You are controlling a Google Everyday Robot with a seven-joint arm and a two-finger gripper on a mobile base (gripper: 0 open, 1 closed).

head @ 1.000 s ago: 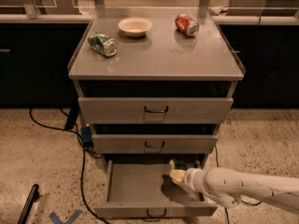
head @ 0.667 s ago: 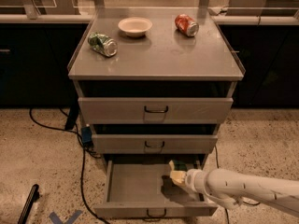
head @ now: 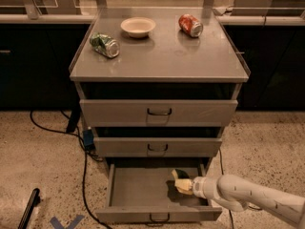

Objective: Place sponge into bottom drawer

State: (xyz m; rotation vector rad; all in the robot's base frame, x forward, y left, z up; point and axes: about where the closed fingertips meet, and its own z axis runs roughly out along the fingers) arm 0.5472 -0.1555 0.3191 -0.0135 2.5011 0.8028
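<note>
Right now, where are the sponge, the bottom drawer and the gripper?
sponge (head: 184, 187), camera view, its pale yellow foam.
bottom drawer (head: 136, 190), camera view, bare floor inside it.
gripper (head: 181, 181), camera view, its tip at the sponge, over the drawer.

The arm (head: 252, 199) reaches in from the lower right (forearm nearly level, rising slightly toward the wrist). Its tool (head: 183, 184) points left, low inside the right side of the open bottom drawer (head: 143, 194).

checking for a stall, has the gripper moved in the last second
Yes. The gripper, with the sponge at its tip, has moved down, still over the right half of the bottom drawer.
</note>
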